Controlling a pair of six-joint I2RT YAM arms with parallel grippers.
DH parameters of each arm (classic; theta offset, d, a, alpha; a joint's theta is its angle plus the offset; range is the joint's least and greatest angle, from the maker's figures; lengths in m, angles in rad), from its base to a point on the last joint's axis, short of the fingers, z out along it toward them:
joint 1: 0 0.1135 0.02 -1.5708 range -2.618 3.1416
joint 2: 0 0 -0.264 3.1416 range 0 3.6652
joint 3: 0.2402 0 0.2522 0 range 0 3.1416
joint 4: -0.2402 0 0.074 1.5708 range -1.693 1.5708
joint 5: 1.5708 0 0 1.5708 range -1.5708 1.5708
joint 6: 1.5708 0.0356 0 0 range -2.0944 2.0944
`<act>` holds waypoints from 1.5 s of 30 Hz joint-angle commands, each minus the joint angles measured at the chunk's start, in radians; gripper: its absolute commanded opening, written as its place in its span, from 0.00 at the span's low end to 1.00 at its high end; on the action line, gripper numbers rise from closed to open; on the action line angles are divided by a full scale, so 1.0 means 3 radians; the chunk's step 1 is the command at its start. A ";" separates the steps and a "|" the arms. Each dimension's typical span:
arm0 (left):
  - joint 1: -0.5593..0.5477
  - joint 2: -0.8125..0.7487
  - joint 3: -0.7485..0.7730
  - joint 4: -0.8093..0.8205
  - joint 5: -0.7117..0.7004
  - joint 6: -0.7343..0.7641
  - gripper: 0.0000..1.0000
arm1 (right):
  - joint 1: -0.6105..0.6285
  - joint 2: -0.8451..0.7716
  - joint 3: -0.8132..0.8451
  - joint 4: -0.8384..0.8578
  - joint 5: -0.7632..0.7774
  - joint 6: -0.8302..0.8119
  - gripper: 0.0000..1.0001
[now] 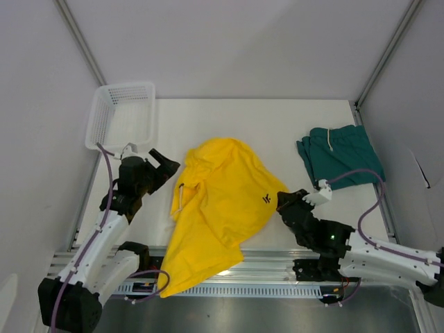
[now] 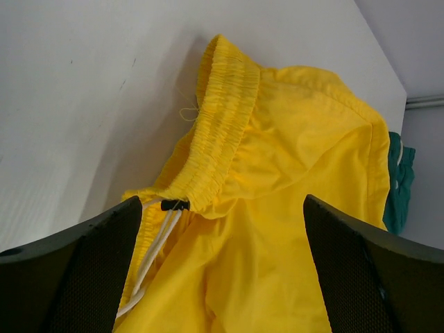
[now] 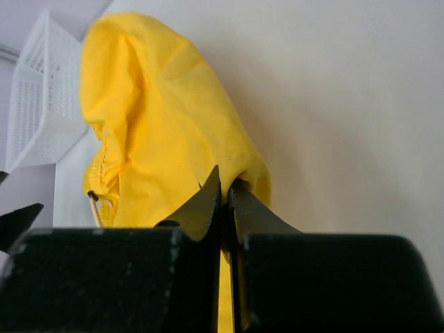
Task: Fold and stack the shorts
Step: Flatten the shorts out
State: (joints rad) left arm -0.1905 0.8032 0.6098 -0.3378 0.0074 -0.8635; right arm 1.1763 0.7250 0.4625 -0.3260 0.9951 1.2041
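Note:
The yellow shorts point(image 1: 218, 208) lie crumpled across the table's middle, one end hanging over the near edge. My right gripper point(image 1: 283, 202) is shut on their right edge; yellow cloth point(image 3: 152, 132) is pinched between its fingers point(image 3: 208, 201). My left gripper point(image 1: 165, 164) stands open at the shorts' left side, just above the elastic waistband point(image 2: 222, 111) and white drawstring point(image 2: 156, 243), its fingers point(image 2: 90, 263) wide apart with cloth below. The dark teal shorts point(image 1: 340, 156), folded with a white drawstring, lie at the table's right rear.
A white mesh basket point(image 1: 121, 114) stands at the back left corner, close behind my left arm. Grey walls enclose the table. A metal rail point(image 1: 263, 274) runs along the near edge.

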 commanded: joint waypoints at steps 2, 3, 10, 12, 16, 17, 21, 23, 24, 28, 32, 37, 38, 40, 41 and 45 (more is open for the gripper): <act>-0.0050 0.0461 0.0002 0.0691 0.0032 -0.0261 0.99 | -0.0350 -0.0697 -0.0186 -0.0171 -0.0069 -0.0705 0.00; -0.0050 0.0563 0.0028 0.0798 0.0011 -0.0256 0.99 | -0.0428 -0.0876 -0.0212 -0.0171 -0.0222 -0.0893 0.00; -0.0045 0.1412 0.0578 0.1172 0.0195 0.0101 0.99 | -0.1231 -0.0791 -0.0187 -0.0212 -0.1046 -0.1492 0.00; -0.0040 0.1739 0.0728 0.1152 0.0348 0.0219 0.99 | -0.1369 -0.0730 -0.0207 -0.0172 -0.1184 -0.1549 0.00; -0.0019 0.2297 0.1213 0.1253 0.0802 0.0296 0.94 | -0.1431 -0.0678 -0.0279 -0.0034 -0.1333 -0.1631 0.00; -0.0014 0.2485 0.1250 0.1375 0.0930 0.0296 0.91 | -0.1436 -0.0678 -0.0284 -0.0028 -0.1343 -0.1631 0.00; -0.0004 0.2834 0.1424 0.1382 0.1289 0.0204 0.84 | -0.1467 -0.0678 -0.0304 -0.0003 -0.1394 -0.1656 0.00; -0.0004 0.2901 0.1449 0.1290 0.1259 0.0209 0.83 | -0.1497 -0.0678 -0.0299 0.0008 -0.1435 -0.1672 0.00; 0.0011 0.2947 0.1450 0.1264 0.1203 0.0214 0.83 | -0.1507 -0.0673 -0.0299 0.0013 -0.1450 -0.1682 0.00; 0.0037 0.3049 0.1383 0.1279 0.1325 0.0230 0.82 | -0.1548 -0.0678 -0.0299 0.0018 -0.1497 -0.1687 0.00; 0.0037 0.3106 0.1312 0.1422 0.1550 0.0168 0.79 | -0.1615 -0.0683 -0.0304 0.0028 -0.1537 -0.1687 0.00; 0.0037 0.3213 0.1265 0.1622 0.1800 0.0010 0.66 | -0.1666 -0.0688 -0.0315 0.0049 -0.1614 -0.1687 0.00; 0.0037 0.3249 0.1260 0.1733 0.1907 -0.0021 0.64 | -0.1671 -0.0688 -0.0315 0.0044 -0.1624 -0.1682 0.00; 0.0037 0.3269 0.1230 0.1801 0.1989 -0.0113 0.60 | -0.1691 -0.0693 -0.0320 0.0049 -0.1629 -0.1677 0.00; 0.0037 0.3269 0.1225 0.1852 0.2025 -0.0128 0.58 | -0.1702 -0.0688 -0.0325 0.0054 -0.1645 -0.1677 0.00; 0.0042 0.3249 0.1199 0.1959 0.2061 -0.0194 0.52 | -0.1748 -0.0693 -0.0340 0.0074 -0.1701 -0.1672 0.00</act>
State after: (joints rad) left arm -0.1825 1.7844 0.9741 0.1635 0.5644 -0.8822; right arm 0.6624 0.5201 0.3679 -0.3374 0.5003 0.7204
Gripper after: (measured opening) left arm 0.530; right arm 0.011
